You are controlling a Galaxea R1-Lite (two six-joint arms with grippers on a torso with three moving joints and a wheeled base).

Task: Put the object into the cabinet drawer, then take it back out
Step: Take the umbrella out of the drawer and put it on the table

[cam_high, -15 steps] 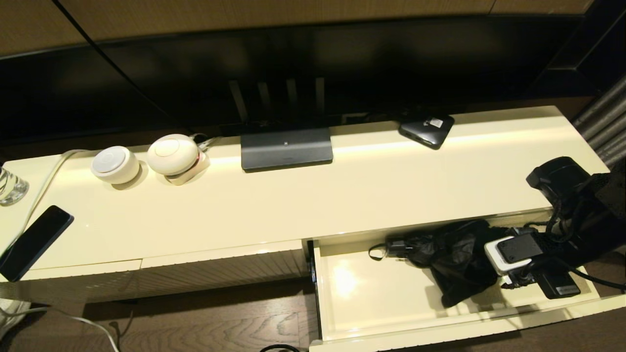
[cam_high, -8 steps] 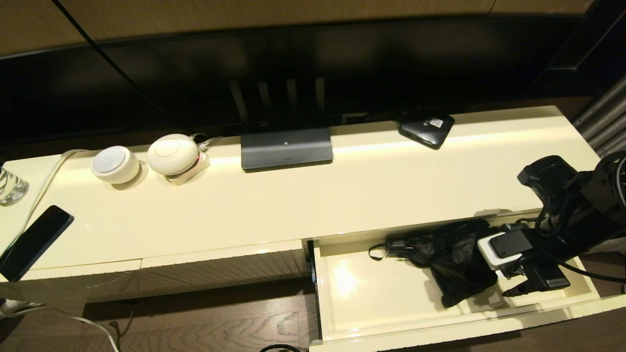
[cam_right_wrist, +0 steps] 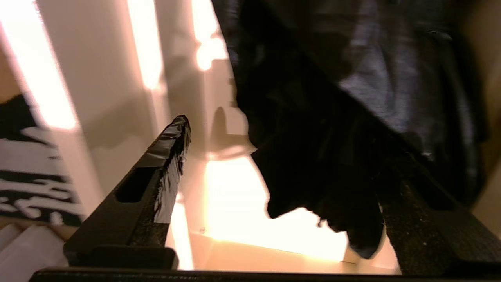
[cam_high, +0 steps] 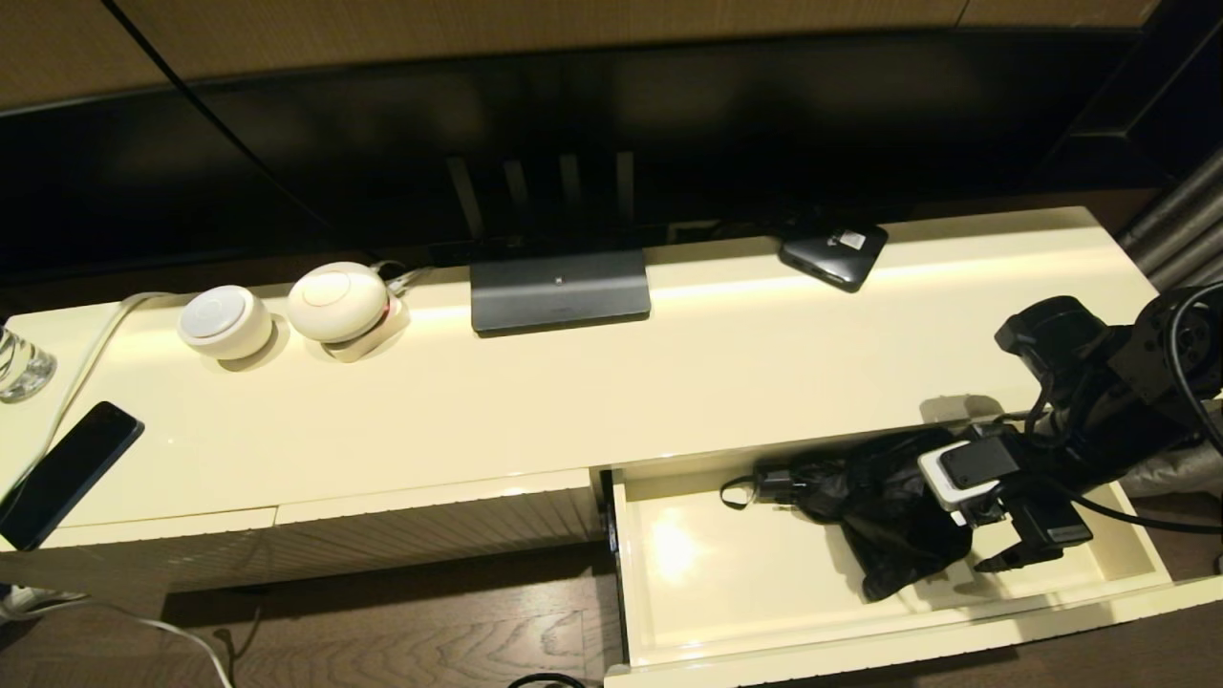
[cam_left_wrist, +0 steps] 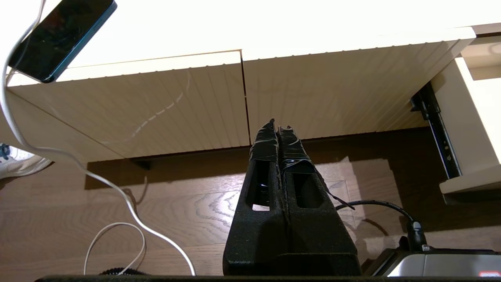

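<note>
Our right gripper (cam_right_wrist: 274, 172) hangs wide open over the umbrella (cam_high: 884, 506), which lies in the drawer (cam_high: 764, 621) near the middle of its rear wall, presumably for retrieval; our left gripper (cam_left_wrist: 278, 131) sits closed and parked.

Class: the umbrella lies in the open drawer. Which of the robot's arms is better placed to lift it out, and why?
Right. The right pincer is open inside the drawer, fingers spread beside the umbrella. The left pincer is shut, low before the closed ribbed fronts, away from the drawer.
</note>
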